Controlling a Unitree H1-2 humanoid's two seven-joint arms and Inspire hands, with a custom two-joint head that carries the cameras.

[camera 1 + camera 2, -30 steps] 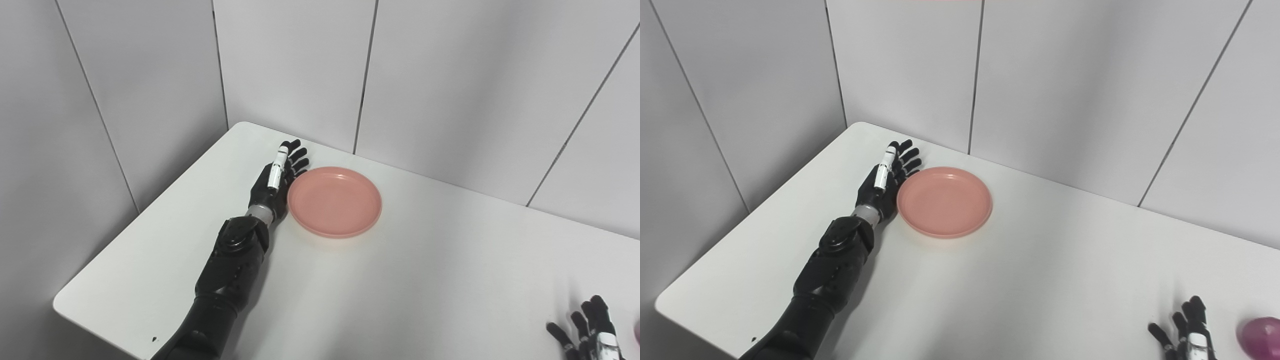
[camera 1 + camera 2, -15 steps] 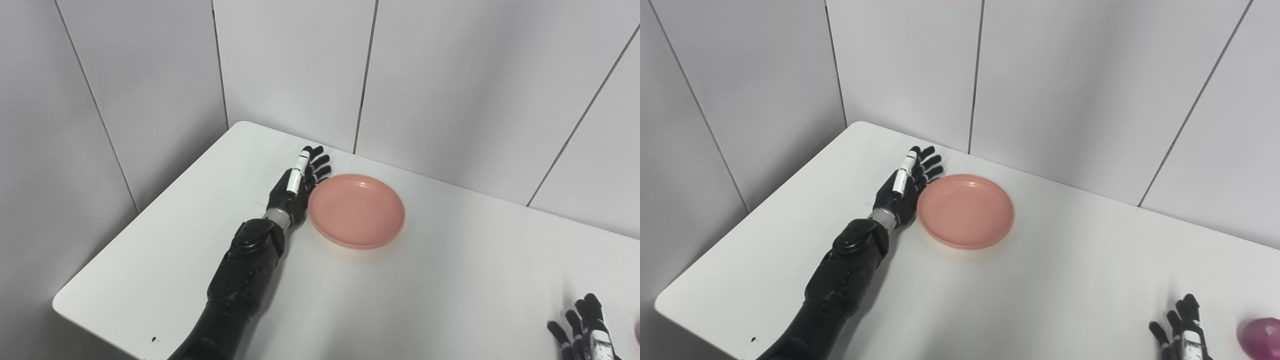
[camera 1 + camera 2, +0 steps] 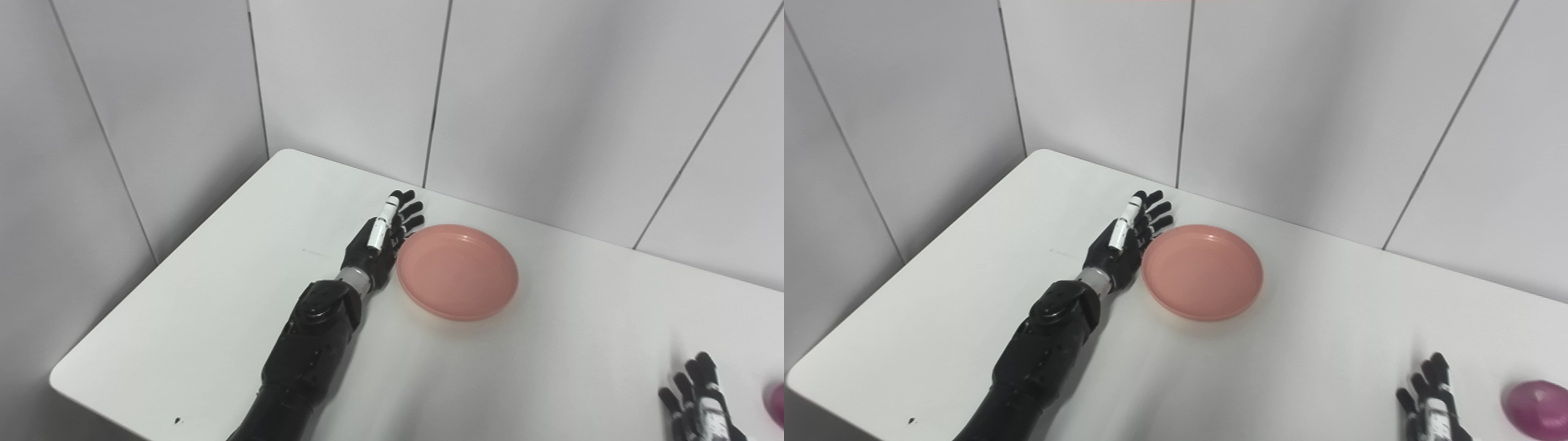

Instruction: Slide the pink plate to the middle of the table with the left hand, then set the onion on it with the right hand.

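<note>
A white table [image 3: 202, 318] is filling most of the view, its rounded near-left corner poking out toward the bottom edge. A tiny dark speck [image 3: 177, 421] is sitting on the tabletop close to that corner. Further in on the left side, a faint thin mark [image 3: 1061, 252] is showing on the surface. Behind the table, pale grey wall panels [image 3: 343, 79] are standing on two sides and meeting at the far corner, with narrow dark seams [image 3: 436, 92] running between them. Soft shadows are lying across the tabletop's near part.
</note>
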